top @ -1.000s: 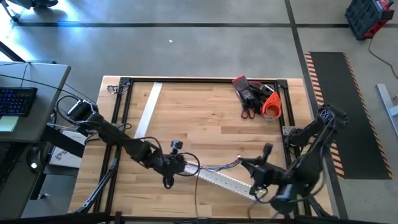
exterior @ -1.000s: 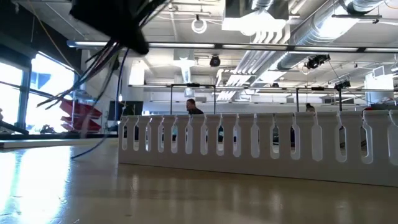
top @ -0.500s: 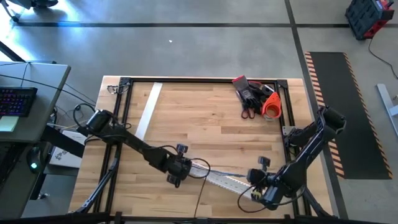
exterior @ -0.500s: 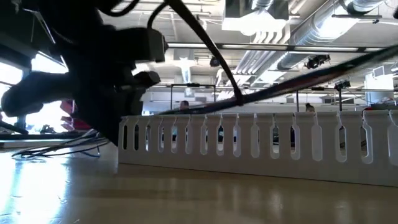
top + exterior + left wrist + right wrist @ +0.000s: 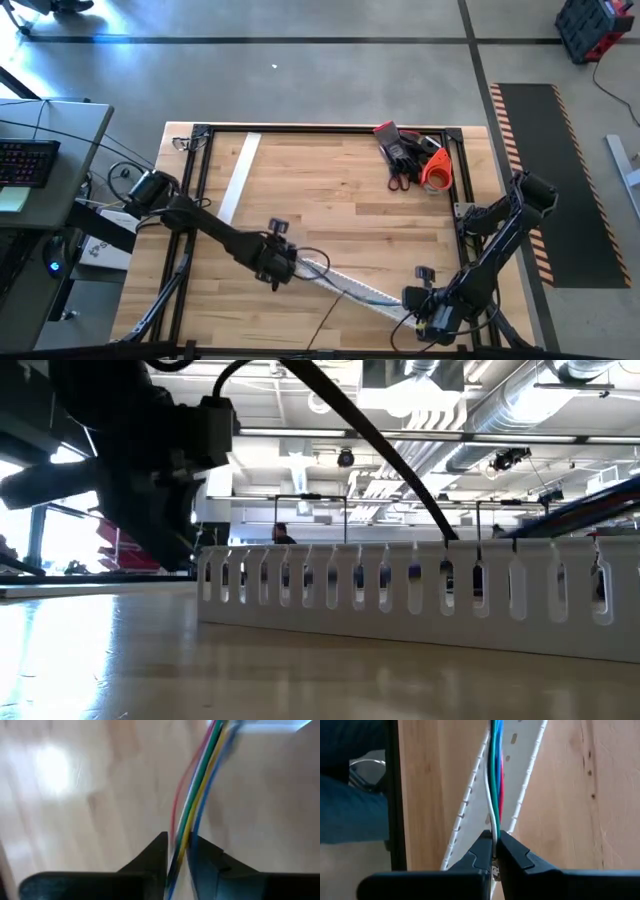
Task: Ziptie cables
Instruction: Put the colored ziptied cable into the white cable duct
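Cables (image 5: 495, 775): thin multicoloured strands bunched along channel (image 5: 527, 765).

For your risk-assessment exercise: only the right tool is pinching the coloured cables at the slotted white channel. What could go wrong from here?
1. The left tool has the cables only loosely between its opening fingers; they might slip free.
2. The right tool holds the same bundle along the white channel; pulling apart could strain the thin wires.
3. The channel lies loose on the table and could be dragged.

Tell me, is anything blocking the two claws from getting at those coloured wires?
Nothing visible is. The left gripper and the right gripper each have the cables between their fingers already, along the white slotted channel.
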Robot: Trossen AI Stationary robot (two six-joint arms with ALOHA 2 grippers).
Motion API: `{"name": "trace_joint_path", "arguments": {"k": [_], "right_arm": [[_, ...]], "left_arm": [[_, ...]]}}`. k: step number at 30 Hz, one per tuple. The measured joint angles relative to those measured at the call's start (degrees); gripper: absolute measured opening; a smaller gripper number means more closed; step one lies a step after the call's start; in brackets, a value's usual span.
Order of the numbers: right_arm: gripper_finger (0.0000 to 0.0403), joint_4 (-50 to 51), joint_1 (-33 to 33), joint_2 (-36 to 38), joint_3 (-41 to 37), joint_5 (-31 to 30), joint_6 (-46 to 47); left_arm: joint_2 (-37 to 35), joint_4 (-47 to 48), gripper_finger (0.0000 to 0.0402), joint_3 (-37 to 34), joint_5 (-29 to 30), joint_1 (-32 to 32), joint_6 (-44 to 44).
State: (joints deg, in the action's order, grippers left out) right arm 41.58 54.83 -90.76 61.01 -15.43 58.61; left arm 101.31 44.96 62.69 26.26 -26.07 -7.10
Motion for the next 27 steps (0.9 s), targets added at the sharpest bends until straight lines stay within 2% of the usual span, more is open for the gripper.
{"name": "trace_joint_path", "arguments": {"k": [4, 11, 14, 20, 27], "right_arm": [[0.0, -0.08, -0.54, 0.0, 0.0, 3.65, -1.21], [0.0, 0.0, -3.74, 0.0, 1.0, 14.14, -1.63], [0.0, -0.31, -4.81, 0.02, 2.06, 18.5, 1.26], [0.0, -0.12, -4.09, -0.32, 2.49, 26.8, 9.4], [0.0, -0.06, -1.33, -3.49, 2.17, 27.86, 14.68]], "left_arm": [[-3.23, -2.01, 0.0077, -0.08, -0.08, -0.15, -3.2], [-3.28, -23.06, 0.0085, 0.03, -4.11, -1.99, 3.64], [-2.67, -29.27, 0.0086, 0.02, -4.76, -2.62, 5.31], [-2.64, -33.17, 0.0086, -0.03, -4.72, -3.27, 5.81], [-2.66, -33.42, 0.0086, -0.05, -4.49, -3.36, 5.83]]}}
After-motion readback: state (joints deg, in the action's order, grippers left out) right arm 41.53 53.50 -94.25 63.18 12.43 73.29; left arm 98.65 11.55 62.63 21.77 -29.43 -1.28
